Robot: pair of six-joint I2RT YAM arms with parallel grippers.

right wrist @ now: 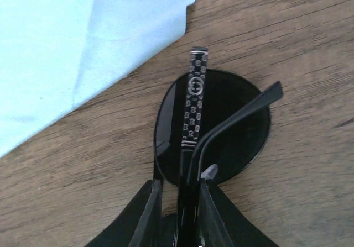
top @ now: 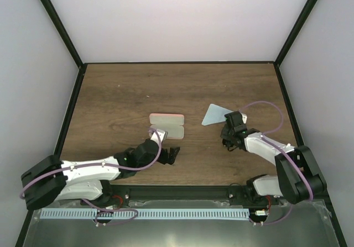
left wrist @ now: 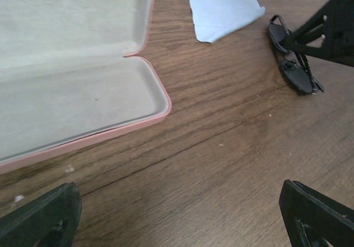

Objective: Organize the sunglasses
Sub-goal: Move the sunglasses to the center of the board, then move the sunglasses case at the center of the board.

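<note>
Squeezing thin folded temples calls for a slow, centred pinch. The right hand (right wrist: pixel 180 189) is still slightly open around the sunglasses (right wrist: pixel 221 120) about mid-frame, and the pads have yet to close on them. Once they do, lift straight up and keep the frame level, so it cannot pivot.

The sunglasses lie on the tabletop (right wrist: pixel 310 37) under and just ahead of the fingertips, temples folded uppermost. Their long axis runs straight away from the hand, one lens ahead and the other partly visible between the fingers.

A light blue cloth (right wrist: pixel 72 48) lies near, ahead and left. Well off to that side, the left hand (left wrist: pixel 177 203) is spread wide and empty, with the open pink case (left wrist: pixel 160 106) just ahead of it.
</note>
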